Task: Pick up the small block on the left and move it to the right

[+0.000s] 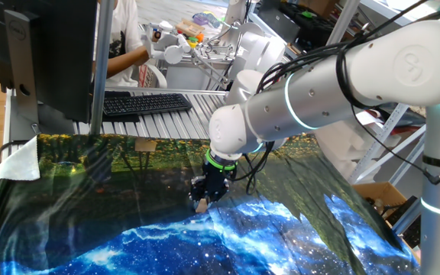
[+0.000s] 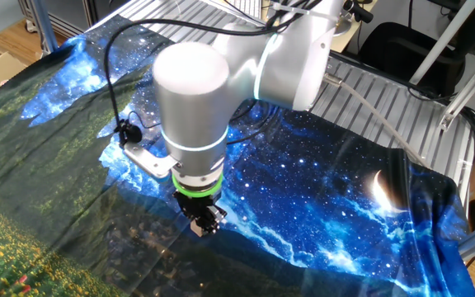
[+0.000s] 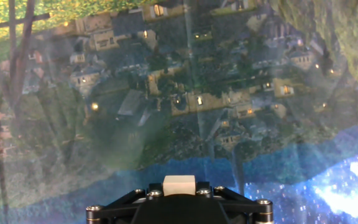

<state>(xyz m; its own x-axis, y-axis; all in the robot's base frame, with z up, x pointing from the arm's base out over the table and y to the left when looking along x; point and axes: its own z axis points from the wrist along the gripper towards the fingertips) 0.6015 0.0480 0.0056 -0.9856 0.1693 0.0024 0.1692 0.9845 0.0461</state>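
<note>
The small block (image 3: 179, 184), a pale tan cube, sits between the black fingers of my gripper (image 3: 179, 190) at the bottom middle of the hand view. From the side the gripper (image 1: 202, 200) points straight down, shut on the block (image 1: 202, 205), which pokes out below the fingertips. In the other fixed view the block (image 2: 196, 230) shows as a tan corner under the gripper (image 2: 203, 224). It hangs low over the printed cloth (image 1: 90, 221). I cannot tell whether it touches the cloth.
A flat tan piece (image 1: 145, 145) lies at the cloth's far edge. Behind it are a black keyboard (image 1: 145, 102) and a monitor (image 1: 44, 53). A white rag (image 1: 21, 162) lies at the left edge. A cardboard box (image 1: 379, 197) stands off the right side.
</note>
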